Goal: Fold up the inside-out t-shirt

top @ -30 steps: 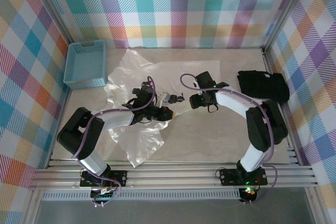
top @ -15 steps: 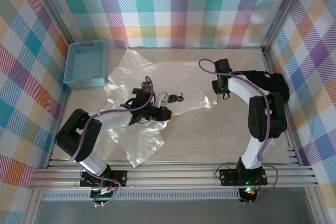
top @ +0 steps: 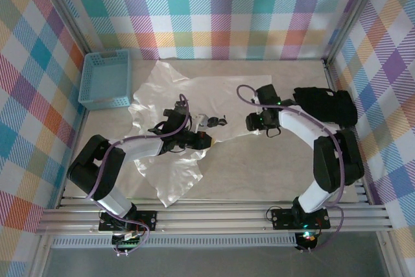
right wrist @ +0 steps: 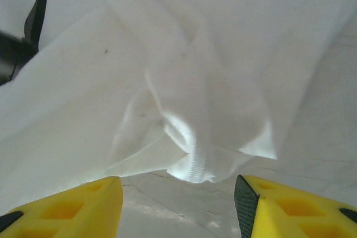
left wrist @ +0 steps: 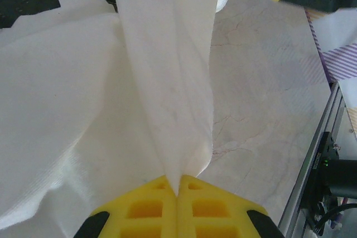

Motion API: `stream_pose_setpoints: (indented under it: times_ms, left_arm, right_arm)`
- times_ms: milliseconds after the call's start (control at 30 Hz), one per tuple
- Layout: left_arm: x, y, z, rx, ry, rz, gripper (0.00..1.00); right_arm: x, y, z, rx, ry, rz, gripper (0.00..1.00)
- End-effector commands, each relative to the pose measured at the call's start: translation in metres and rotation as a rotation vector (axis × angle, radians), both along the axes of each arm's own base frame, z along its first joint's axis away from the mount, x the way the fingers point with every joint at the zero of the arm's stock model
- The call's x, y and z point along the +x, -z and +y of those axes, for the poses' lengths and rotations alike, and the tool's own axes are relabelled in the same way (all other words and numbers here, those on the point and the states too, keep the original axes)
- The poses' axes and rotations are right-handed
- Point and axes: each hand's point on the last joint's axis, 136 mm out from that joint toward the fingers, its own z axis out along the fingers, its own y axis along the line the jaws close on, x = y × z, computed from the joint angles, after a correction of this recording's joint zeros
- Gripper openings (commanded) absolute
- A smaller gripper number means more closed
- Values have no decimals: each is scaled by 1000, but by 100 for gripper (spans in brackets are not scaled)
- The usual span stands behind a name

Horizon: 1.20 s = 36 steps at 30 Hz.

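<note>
The left end effector (left wrist: 177, 187) is clenched on a raised fold of the inside-out t-shirt (left wrist: 167, 82), its yellow fingers pressed together on the cloth. The right end effector (right wrist: 178, 193) is released, its fingers apart just over a bunched edge at the shirt's right side. The shirt lies rumpled across the left and middle of the pale marbled surface (top: 279, 167). The top view adds a blue basket (top: 105, 79) at far left, a black folded garment (top: 324, 105) at far right, and plaid walls (top: 214, 4) around.
</note>
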Motion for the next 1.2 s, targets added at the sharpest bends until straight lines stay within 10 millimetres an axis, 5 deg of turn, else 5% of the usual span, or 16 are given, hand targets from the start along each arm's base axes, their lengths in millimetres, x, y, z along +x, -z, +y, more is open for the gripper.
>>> stream_pose_setpoints:
  times_ms: [0,133,300,600,733,867,1033,1167]
  left_arm:
    - [-2,-5,2,-13,21,1,0]
    - [-1,-6,2,-12,20,-4,0]
    - [-1,-6,5,-1,10,-11,0]
    - [13,3,25,26,-92,-2,0]
    - [24,8,46,38,-184,9,0]
    - [26,17,53,50,-215,34,0]
    - [24,19,50,41,-195,47,0]
    - [24,19,48,41,-179,47,0]
  right_arm:
    - [12,19,-6,-37,23,3,52]
    - [30,19,-18,-52,43,1,26]
    - [24,-27,-23,154,20,-41,0]
    - [-53,-106,36,770,-199,83,0]
    - [-70,-121,52,936,-285,137,2]
    - [-50,-95,42,844,-198,164,5]
    - [-3,-22,-25,371,98,170,9]
    - [13,0,-51,224,186,151,19]
